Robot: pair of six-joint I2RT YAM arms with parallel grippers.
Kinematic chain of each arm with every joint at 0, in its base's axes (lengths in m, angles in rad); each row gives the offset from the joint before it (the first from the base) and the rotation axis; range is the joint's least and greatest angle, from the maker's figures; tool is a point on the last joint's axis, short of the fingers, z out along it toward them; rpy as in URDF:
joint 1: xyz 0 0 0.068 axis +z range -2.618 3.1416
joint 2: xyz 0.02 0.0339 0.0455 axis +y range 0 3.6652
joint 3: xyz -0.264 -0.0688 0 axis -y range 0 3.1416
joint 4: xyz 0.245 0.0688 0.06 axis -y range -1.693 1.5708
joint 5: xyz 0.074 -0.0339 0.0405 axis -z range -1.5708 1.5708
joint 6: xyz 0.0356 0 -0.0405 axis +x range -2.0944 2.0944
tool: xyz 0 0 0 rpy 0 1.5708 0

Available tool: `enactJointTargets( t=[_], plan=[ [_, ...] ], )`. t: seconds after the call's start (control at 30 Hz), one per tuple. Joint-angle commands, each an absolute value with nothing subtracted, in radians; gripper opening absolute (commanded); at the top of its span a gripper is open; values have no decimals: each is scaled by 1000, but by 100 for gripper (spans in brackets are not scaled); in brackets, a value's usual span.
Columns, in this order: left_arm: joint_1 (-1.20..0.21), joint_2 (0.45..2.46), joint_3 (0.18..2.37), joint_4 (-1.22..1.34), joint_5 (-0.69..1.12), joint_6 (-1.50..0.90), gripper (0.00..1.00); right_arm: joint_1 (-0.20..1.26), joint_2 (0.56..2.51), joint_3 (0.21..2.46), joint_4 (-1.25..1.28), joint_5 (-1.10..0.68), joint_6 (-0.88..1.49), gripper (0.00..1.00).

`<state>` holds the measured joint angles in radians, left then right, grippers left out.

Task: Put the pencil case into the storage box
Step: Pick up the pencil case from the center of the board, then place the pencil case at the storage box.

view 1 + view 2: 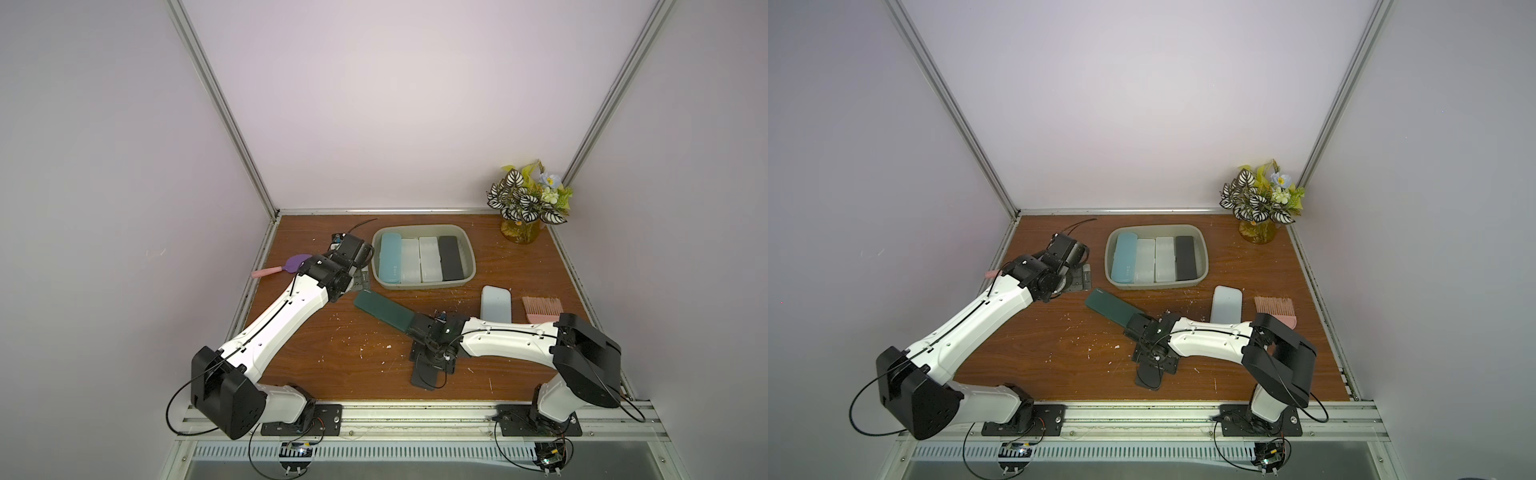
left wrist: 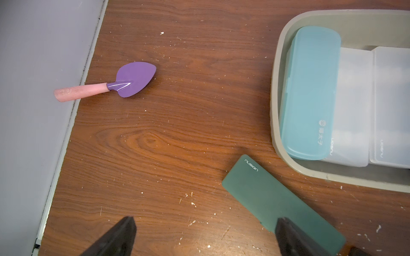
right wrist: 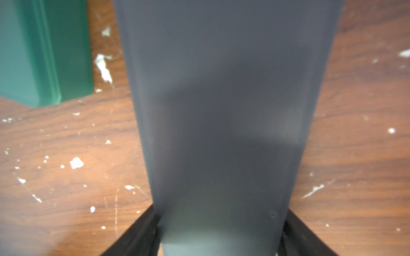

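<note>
A dark grey pencil case (image 3: 221,110) lies on the wooden table near the front; in both top views its end (image 1: 424,378) (image 1: 1147,379) shows from under my right wrist. My right gripper (image 3: 221,219) (image 1: 432,359) is closing on it, one finger at each long side. A dark green pencil case (image 1: 384,309) (image 2: 273,199) (image 3: 44,51) lies slantwise beside it. The grey-beige storage box (image 1: 419,227) (image 1: 1154,226) (image 2: 275,124) stands at the back and holds several cases side by side. My left gripper (image 2: 205,221) (image 1: 360,282) hangs open left of the box, holding nothing.
A pale blue case (image 1: 496,303) and a pink brush (image 1: 540,311) lie to the right, beside my right arm. A purple trowel with a pink handle (image 2: 135,78) (image 1: 297,262) lies by the left wall. A vase of flowers (image 1: 525,203) stands in the back right corner.
</note>
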<state>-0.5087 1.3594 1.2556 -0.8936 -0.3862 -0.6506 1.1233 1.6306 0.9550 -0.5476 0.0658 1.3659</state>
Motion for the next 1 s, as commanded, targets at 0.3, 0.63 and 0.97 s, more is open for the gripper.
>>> enactJointTargets(
  t=[0.3, 0.63, 0.97],
  plan=[
    [-495, 1397, 1233, -874, -379, -648, 99, 1107, 1475, 1025, -647, 221, 1011, 69],
    [-496, 1391, 1191, -853, -372, -647, 99, 804, 1334, 1194, -612, 237, 573, 69],
    [-496, 1401, 1195, -853, -345, -648, 99, 508, 1686, 1648, -637, 138, 282, 70]
  ],
)
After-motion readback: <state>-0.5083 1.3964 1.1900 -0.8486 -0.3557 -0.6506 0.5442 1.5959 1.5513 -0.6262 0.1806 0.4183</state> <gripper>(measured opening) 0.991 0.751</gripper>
